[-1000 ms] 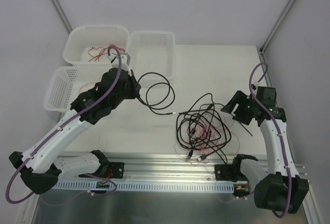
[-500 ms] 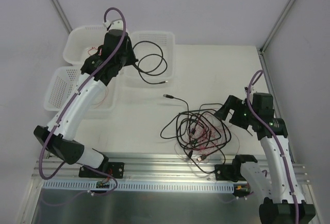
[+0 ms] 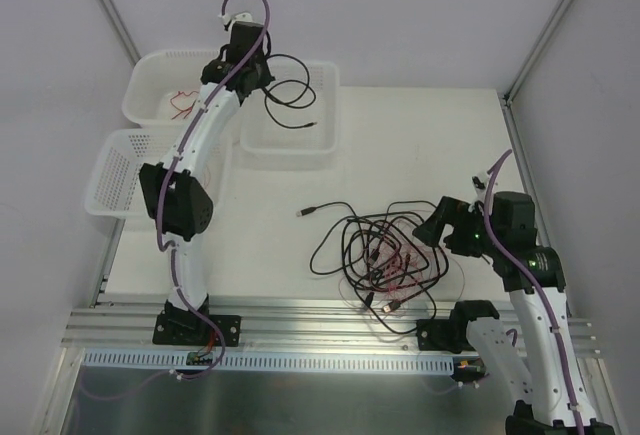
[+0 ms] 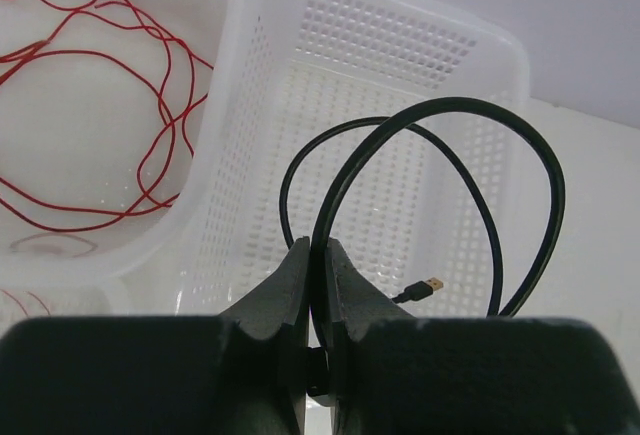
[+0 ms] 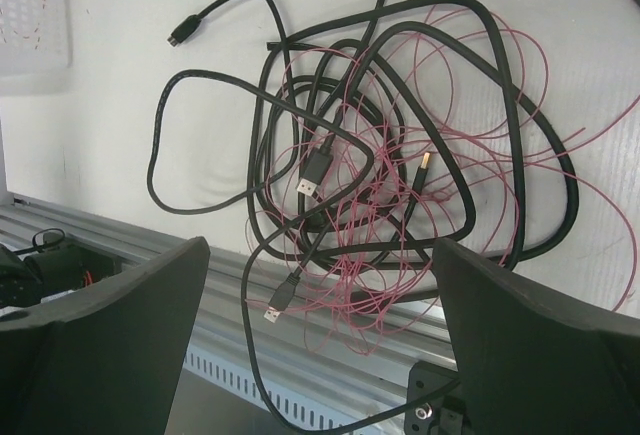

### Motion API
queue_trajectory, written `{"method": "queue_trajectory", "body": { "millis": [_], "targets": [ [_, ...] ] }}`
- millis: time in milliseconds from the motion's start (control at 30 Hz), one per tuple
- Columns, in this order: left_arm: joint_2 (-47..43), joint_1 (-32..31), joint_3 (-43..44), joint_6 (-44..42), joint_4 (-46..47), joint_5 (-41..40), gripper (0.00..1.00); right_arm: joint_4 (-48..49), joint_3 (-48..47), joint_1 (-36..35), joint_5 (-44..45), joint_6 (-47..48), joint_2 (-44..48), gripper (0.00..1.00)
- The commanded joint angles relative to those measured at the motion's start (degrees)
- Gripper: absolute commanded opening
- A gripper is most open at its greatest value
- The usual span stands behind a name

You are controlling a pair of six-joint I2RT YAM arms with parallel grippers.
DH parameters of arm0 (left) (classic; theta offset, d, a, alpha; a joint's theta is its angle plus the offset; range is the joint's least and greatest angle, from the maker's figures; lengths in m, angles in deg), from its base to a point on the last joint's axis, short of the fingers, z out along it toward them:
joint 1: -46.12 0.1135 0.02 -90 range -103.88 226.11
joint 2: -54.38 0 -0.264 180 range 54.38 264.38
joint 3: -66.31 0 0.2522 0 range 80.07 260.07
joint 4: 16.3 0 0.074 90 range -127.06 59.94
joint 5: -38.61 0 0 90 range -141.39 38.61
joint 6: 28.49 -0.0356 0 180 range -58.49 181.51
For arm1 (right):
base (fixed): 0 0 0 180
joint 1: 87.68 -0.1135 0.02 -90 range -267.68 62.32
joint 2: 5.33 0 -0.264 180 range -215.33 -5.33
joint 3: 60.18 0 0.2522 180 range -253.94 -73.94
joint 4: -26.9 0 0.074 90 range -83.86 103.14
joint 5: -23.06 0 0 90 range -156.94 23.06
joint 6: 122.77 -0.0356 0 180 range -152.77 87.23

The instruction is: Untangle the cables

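Note:
My left gripper [image 3: 262,83] [image 4: 318,255] is shut on a black cable [image 3: 292,95] [image 4: 452,115]. It holds the cable's loops above the back right white basket [image 3: 322,145] [image 4: 400,45], and the cable's plug end hangs inside. The remaining cables [image 3: 385,255] [image 5: 370,155], black cables and thin red wires, lie tangled on the table near the front. One black end [image 3: 301,212] trails out to the left. My right gripper [image 3: 440,227] [image 5: 320,295] is open and empty, hovering over the tangle's right side.
The back left basket [image 3: 150,65] holds loose red wires [image 3: 182,103] [image 4: 100,105]. A third white basket [image 3: 115,170] stands at the left. A metal rail [image 3: 320,320] runs along the near edge, and some cable ends hang over it. Walls close in the back and sides.
My left arm has swung back to over the baskets, carrying the black cable. My right gripper has moved forward and left to the tangle.

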Motion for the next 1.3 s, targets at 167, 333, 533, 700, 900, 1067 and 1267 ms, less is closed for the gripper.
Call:
{"method": "queue_trajectory", "body": {
  "millis": [167, 333, 533, 700, 900, 1067, 1267],
  "targets": [
    [14.8, 2.9, 4.0, -1.7, 2.5, 8.9, 0.03, 0.4, 1.2, -1.0, -4.3, 2.5, -0.2, 1.00],
    [17.7, 3.5, 3.9, -2.8, 2.7, 11.0, 0.41, -0.6, 0.7, -1.2, -3.6, 4.6, -1.1, 1.00],
    [9.9, 3.5, -0.9, -2.7, 2.8, 12.4, 0.99, -0.9, 0.3, -1.2, -2.7, 4.7, -0.8, 1.00],
    [-2.3, 2.3, -7.8, -2.7, 2.8, 15.6, 0.99, -1.6, 0.2, -1.8, -2.6, 4.0, 0.7, 1.00],
    [-18.9, -7.4, -25.9, -5.8, 2.8, 16.4, 0.99, -4.5, -1.3, -2.0, 0.0, 4.4, 2.9, 0.99],
    [-29.5, -18.1, -40.9, -3.6, 2.9, 16.4, 0.99, -5.6, -1.8, -2.0, 1.5, 4.0, 4.3, 1.00],
    [-37.4, -32.7, -54.3, -4.6, 2.9, 13.1, 0.99, -5.3, 0.4, -2.0, -0.1, 3.1, 5.8, 1.00]
  ]
}}
